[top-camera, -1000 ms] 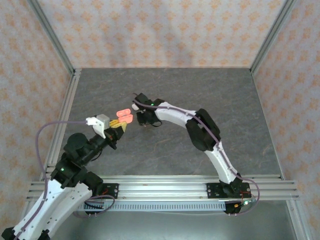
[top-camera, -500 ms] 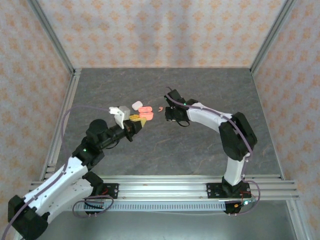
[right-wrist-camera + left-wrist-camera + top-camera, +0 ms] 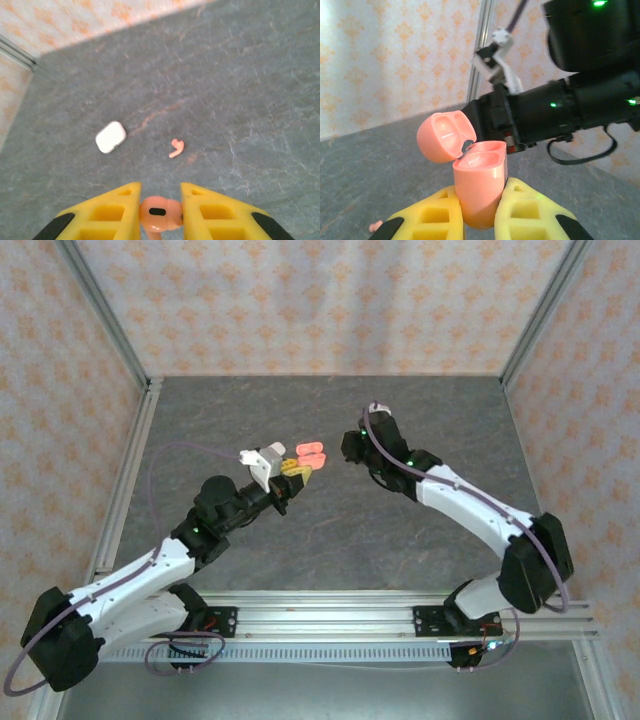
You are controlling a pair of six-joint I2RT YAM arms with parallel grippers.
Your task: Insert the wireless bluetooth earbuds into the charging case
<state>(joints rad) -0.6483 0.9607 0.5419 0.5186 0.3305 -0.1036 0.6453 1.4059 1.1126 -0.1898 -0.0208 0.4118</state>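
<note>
Between the yellow fingers of the left claw, clamped firmly, stands a glossy coral-pink case, lid flipped open. The right claw pinches 1 rounded coral-pink earbud; a loose earbud, curved and stemmed, lies ahead near a white case.

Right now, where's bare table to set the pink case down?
Free: the table strip along the back wall, and the near stretch between both arms. Crowded: the middle, where left gripper's pink case and right gripper's held earbud meet, with a white case and loose earbud nearby.
</note>
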